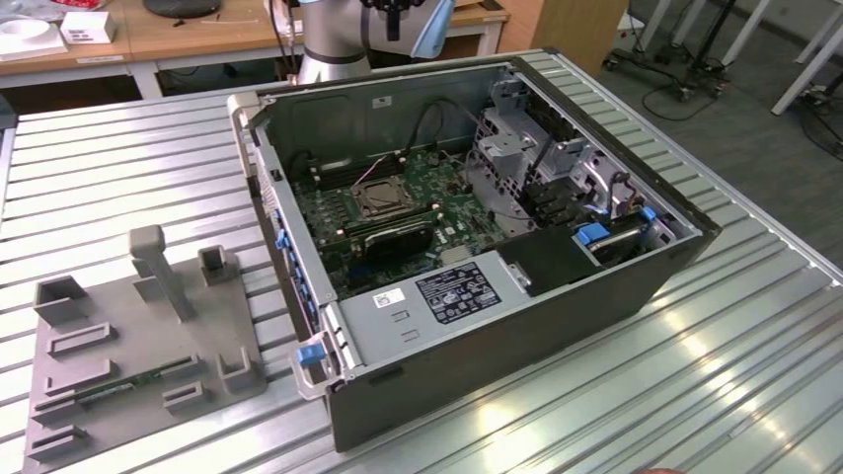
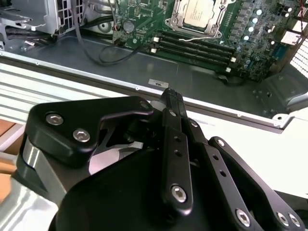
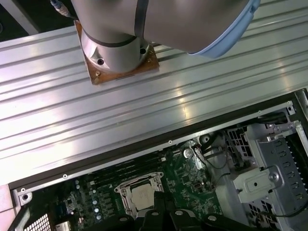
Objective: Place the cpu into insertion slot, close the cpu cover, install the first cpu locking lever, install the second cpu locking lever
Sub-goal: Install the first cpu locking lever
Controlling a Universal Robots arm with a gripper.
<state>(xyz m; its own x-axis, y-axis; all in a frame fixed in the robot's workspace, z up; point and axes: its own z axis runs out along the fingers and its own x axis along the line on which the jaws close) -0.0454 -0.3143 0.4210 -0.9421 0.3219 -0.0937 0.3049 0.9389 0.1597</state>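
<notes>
Cpu: the cpu (image 2: 198, 9) lies flat in the insertion slot (image 1: 373, 200), on the green board (image 3: 187, 178) inside the open computer case (image 1: 527, 326).
Cover: the cpu cover (image 2: 179, 18) lies flat around the cpu, and its cut-out middle shows the pale chip face. A thin wire lever (image 2: 207, 36) runs along one edge of it.
Neighbours: long black memory slots (image 2: 192, 48) run just beside the insertion slot.
Surface: the case rests on its side on a ribbed metal worktop (image 1: 737, 326). On the exterior view's left a grey holder (image 1: 145, 326) with upright blocks stands apart from the case.
Room: wooden desks (image 1: 197, 35) stand behind the worktop, and wheeled stands (image 1: 672, 69) are on a grey floor at the exterior view's right.
Writing: white and black stickers (image 1: 455, 291) sit on the metal box at the near end of the case. Their print is too small to read.
Arm: the grey arm base (image 3: 115, 43) sits on a brown plate bolted to the worktop beside the case. The gripper (image 2: 171, 94) hangs above the case's rim, well apart from the cpu.
Jaws: closed together, with nothing between them.
</notes>
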